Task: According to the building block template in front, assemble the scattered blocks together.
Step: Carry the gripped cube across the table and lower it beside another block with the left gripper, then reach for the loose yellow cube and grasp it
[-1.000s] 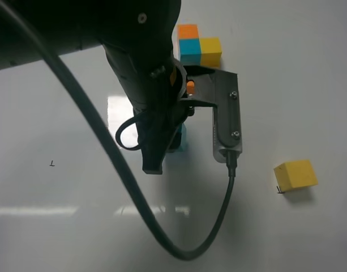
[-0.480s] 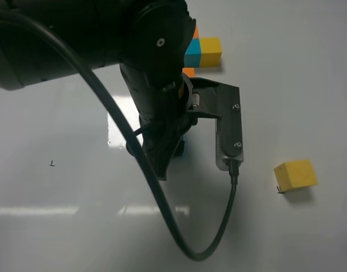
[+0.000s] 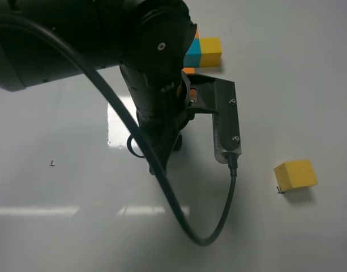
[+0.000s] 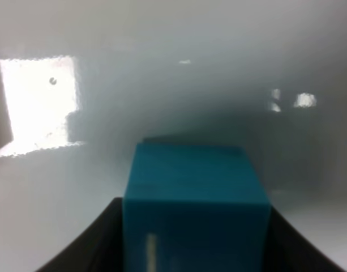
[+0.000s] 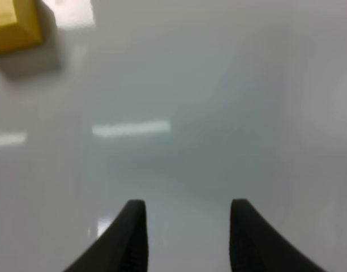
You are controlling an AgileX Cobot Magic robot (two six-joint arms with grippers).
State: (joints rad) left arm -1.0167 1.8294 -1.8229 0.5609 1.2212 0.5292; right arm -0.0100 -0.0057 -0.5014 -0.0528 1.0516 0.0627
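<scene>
The white table [image 3: 60, 226] carries a small dark mark [image 3: 52, 163] at the left. The left arm [image 3: 105, 39] enters from the far left and covers the centre of the table. A grey camera bracket [image 3: 227, 124] sits on its right side, and a black cable [image 3: 218, 221] loops toward the near edge.

The left gripper [image 4: 195, 205] grips the teal cube [image 4: 196, 181], with one dark finger [image 4: 88, 243] pressed on each side face. In the high view the arm hides this cube. Whether the cube rests on the table or is lifted cannot be told.

The template [image 3: 210, 50] lies at the far edge, just beyond the arm. Its teal and yellow cubes show, and the orange one is almost fully covered.

The yellow cube [image 3: 296, 174] lies alone at the near right, well apart from the arm, turned slightly askew.

The right gripper [image 5: 187, 207] appears only in its own wrist view. Its jaws stand a narrow gap apart, with nothing between them. The yellow cube sits well ahead of it and off to one side.
</scene>
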